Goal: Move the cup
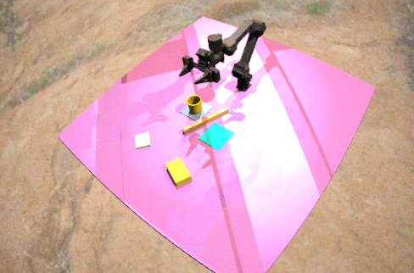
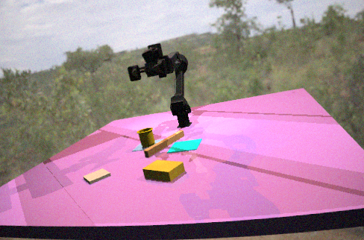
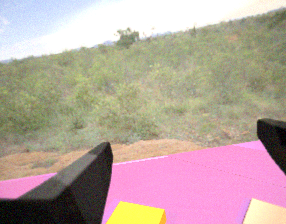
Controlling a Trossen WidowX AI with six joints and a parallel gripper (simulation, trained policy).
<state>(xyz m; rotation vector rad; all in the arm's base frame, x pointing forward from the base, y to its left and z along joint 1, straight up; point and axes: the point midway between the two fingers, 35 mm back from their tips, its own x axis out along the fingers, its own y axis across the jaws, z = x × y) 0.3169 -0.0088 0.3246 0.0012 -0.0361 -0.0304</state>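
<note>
A yellow cup (image 1: pixel 194 105) (image 2: pixel 146 138) stands upright on the pale blue pad (image 1: pixel 205 109) (image 2: pixel 137 149). The inside of the cup looks dark, and I cannot make out marbles in it. The other pad, cyan (image 1: pixel 216 136) (image 2: pixel 186 145), lies flat with nothing on it. My gripper (image 1: pixel 188 79) (image 3: pixel 182 138) is open and empty, with its fingers wide apart. It is raised above the table on the arm's side of the cup, not touching it. The cup and both pads are out of the wrist view.
An orange-brown bar (image 1: pixel 206 120) (image 2: pixel 164 144) lies between the two pads. A yellow block (image 1: pixel 178 170) (image 2: pixel 163 169) (image 3: pixel 139 214) and a small cream tile (image 1: pixel 142 140) (image 2: pixel 97 176) (image 3: pixel 266 214) lie farther from the arm, on the pink table (image 1: pixel 148 183).
</note>
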